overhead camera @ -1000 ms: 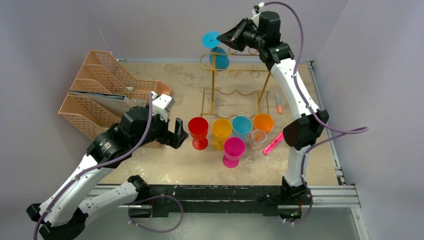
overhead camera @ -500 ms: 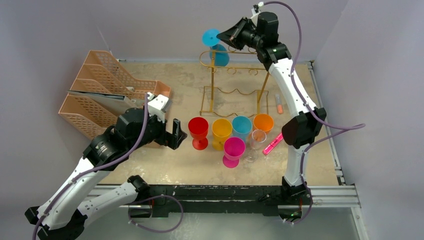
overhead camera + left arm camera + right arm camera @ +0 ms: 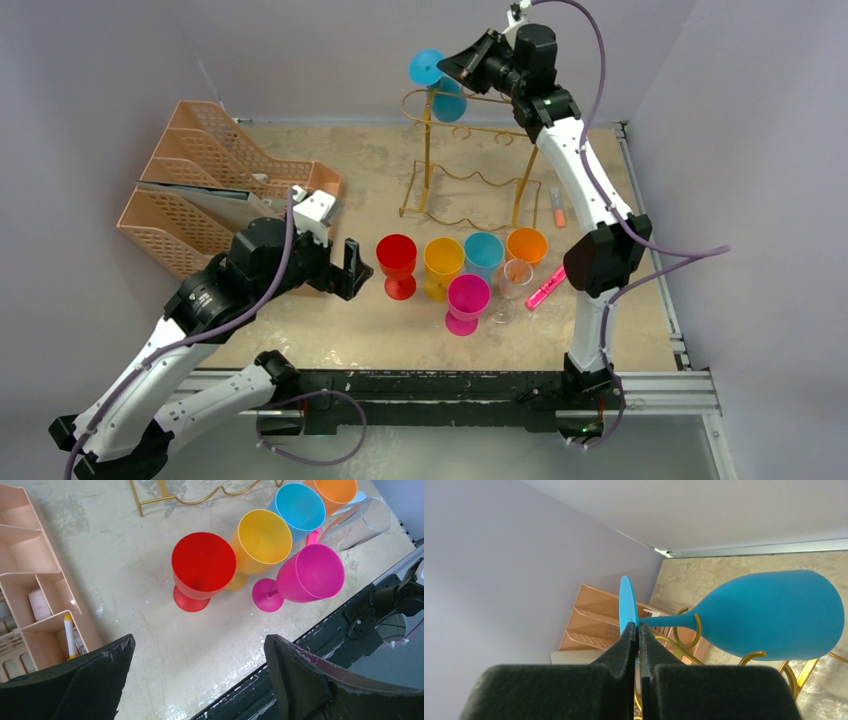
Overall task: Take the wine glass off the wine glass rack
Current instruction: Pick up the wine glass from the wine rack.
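- Now the rack [image 3: 427, 150] shifts and the glass [image 3: 774, 615] sits farther back than earlier.
- Right hand [image 3: 637, 629] clenched on glass foot; left hand [image 3: 200, 647] released.
- Tray [image 3: 20, 505] holds a marker [image 3: 68, 635].

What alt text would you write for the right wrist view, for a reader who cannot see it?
The right end effector pinches the foot of a sideways blue wine glass, its stem through a hook of the gold wine glass rack. Peach mesh trays stand behind.

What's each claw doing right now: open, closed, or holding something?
Left claw: open, holding nothing.
Right claw: closed on the foot of the blue wine glass.
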`<act>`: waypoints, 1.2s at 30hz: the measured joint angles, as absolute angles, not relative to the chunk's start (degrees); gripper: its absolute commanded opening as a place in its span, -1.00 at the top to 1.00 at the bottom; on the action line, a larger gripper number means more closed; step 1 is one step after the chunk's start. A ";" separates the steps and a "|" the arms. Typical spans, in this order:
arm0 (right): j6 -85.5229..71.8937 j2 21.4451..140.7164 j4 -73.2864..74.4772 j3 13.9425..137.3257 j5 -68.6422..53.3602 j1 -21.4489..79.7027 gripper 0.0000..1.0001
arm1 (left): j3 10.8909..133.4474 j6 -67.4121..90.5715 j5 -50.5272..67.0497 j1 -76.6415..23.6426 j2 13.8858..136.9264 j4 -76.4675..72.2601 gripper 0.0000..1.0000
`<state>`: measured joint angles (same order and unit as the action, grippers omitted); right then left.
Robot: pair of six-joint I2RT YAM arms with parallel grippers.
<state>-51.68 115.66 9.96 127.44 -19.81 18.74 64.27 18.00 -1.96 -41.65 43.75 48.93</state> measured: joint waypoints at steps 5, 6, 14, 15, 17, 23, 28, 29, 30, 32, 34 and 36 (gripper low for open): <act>-50.94 115.57 9.28 126.23 -18.06 18.72 1.00 | 64.20 18.00 -1.96 -41.65 43.46 48.95 -1.00; -50.76 115.52 9.15 125.84 -17.43 18.72 1.00 | 64.20 18.00 -1.96 -41.65 43.46 48.95 -1.00; -48.97 115.48 9.13 124.90 -14.90 18.74 1.00 | 64.20 18.00 -1.91 -41.65 43.88 48.95 -1.00; -48.95 115.48 9.13 124.90 -14.61 18.74 1.00 | 64.20 18.00 -1.91 -41.65 43.88 48.95 -1.00; -48.88 115.48 9.10 124.90 -14.15 18.74 1.00 | 64.20 18.02 -1.91 -41.65 43.92 48.95 -1.00; -48.45 115.46 8.03 124.90 -10.87 18.72 1.00 | 64.23 18.09 -1.80 -41.65 44.03 48.95 -1.00; -48.34 114.72 5.98 123.11 -7.92 18.70 1.00 | 64.23 18.48 -1.50 -41.65 44.25 48.95 -1.00; -48.34 114.43 5.67 122.45 -7.53 18.70 1.00 | 64.23 18.48 -1.43 -41.65 44.34 48.95 -1.00; -48.34 114.34 5.69 122.30 -7.20 18.70 1.00 | 64.23 18.50 -1.30 -41.65 44.42 48.95 -1.00; -48.12 114.34 5.50 122.34 -7.22 18.70 1.00 | 64.25 18.50 -1.15 -41.65 44.56 48.95 -1.00; -47.16 114.34 5.61 122.80 -7.79 18.70 1.00 | 64.27 18.50 -0.99 -41.65 44.56 48.95 -1.00; -45.69 114.30 5.65 123.50 -9.34 18.70 1.00 | 64.27 18.50 -0.86 -41.65 44.47 48.95 -1.00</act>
<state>-45.69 114.30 5.65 123.50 -9.34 18.70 64.27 18.50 -0.86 -41.65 44.47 48.95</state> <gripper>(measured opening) 0.008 0.998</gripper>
